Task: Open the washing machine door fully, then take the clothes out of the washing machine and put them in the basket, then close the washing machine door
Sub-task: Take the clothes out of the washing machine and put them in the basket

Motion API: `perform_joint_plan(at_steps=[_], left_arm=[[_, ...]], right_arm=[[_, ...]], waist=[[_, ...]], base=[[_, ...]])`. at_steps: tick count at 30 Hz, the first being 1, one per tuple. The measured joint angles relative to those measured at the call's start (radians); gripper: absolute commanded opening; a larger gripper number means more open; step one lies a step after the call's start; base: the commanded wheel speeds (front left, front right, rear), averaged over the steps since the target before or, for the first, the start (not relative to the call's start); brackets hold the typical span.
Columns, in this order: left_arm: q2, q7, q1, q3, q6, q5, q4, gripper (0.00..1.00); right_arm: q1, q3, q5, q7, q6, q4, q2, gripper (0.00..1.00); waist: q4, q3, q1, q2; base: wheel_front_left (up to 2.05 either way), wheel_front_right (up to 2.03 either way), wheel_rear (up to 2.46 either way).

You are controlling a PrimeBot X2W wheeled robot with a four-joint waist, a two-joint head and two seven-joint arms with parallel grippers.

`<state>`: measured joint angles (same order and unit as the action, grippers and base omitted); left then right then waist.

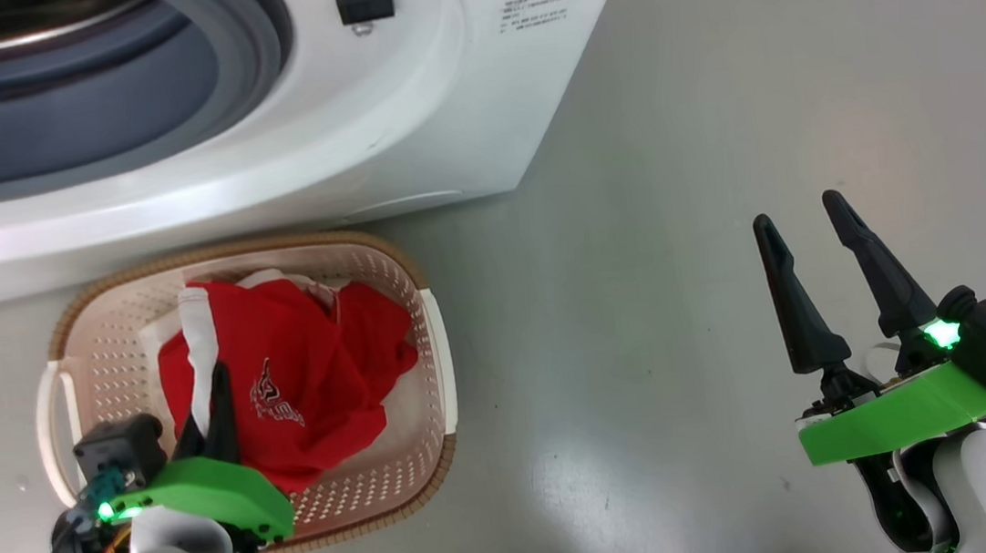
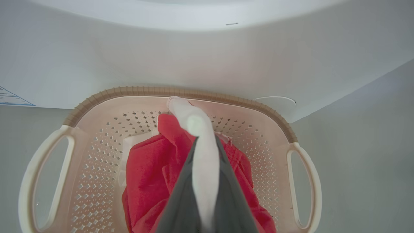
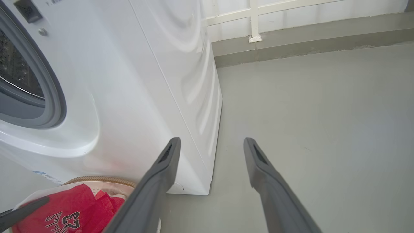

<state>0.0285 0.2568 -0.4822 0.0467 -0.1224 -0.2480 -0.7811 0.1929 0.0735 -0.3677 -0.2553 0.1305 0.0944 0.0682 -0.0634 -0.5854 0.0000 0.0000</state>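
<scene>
**Left gripper** (image 1: 213, 381): the two dark fingers are drawn together on the white trim strip (image 2: 202, 168) of the clothes (image 1: 302, 379). In the left wrist view the strip runs up between the fingers and folds over just past their tips.

**The clothes:** a red heap with white trim, lying directly under and ahead of this gripper inside the basket (image 1: 270, 245). A pale piece shows beneath the heap at its far side.

**Handling (judged):** the fabric looks light, limp and not fragile. It will drape and trail rather than hold a shape, and a loose edge could cling to a finger on release. A hemmed trim or a bunched fold should give a firmer hold than a single flat layer.

**The washing machine** (image 1: 403, 121): stands just beyond the basket's far rim, ahead of the left fingertips. Its grey gasket (image 1: 246, 18) and drum mouth are uncovered.

**Right gripper** (image 1: 798, 210): fingers spread apart with nothing between them. It hangs over bare floor (image 1: 687, 293), with the washer's corner ahead of it towards the left gripper's side and the basket well apart from it.
</scene>
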Motion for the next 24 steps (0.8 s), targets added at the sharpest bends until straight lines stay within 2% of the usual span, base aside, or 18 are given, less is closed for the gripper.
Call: perform_joint_plan(at_steps=[14, 20, 21, 22, 23, 24], left_arm=[[-0.003, 0.0, -0.133, 0.002, -0.001, 0.011, -0.192, 0.0], [-0.004, 0.0, -0.156, 0.009, -0.001, 0.011, -0.231, 0.0], [-0.004, 0.0, -0.158, 0.01, -0.001, 0.013, -0.235, 0.05], [-0.004, 0.0, -0.158, 0.012, -0.001, 0.016, -0.238, 0.15], [-0.004, 0.0, -0.158, 0.013, -0.001, 0.018, -0.24, 0.36], [-0.004, 0.0, -0.158, 0.014, -0.001, 0.019, -0.243, 0.44]], right_arm=[[0.029, -0.005, 0.003, 0.0, 0.0, -0.004, -0.002, 1.0], [0.045, -0.002, 0.007, 0.0, 0.0, -0.004, -0.002, 1.0], [0.045, -0.002, 0.007, 0.0, 0.0, -0.003, -0.002, 1.0], [0.045, -0.002, 0.007, 0.0, 0.0, -0.003, -0.002, 1.0], [0.045, -0.002, 0.007, 0.0, 0.0, -0.003, -0.002, 1.0], [0.045, -0.002, 0.007, 0.0, 0.0, -0.002, -0.002, 1.0]], waist=[[-0.007, -0.073, 0.0, 0.0], [-0.013, -0.079, 0.0, 0.0], [-0.014, -0.077, 0.0, 0.0], [-0.014, -0.076, 0.0, 0.0], [-0.014, -0.074, 0.0, 0.0], [-0.014, -0.071, 0.0, 0.0]], base=[[0.0, 0.0, 0.0], [0.0, 0.0, 0.0], [0.0, 0.0, 0.0], [0.0, 0.0, 0.0], [0.0, 0.0, 0.0], [0.0, 0.0, 0.0]])
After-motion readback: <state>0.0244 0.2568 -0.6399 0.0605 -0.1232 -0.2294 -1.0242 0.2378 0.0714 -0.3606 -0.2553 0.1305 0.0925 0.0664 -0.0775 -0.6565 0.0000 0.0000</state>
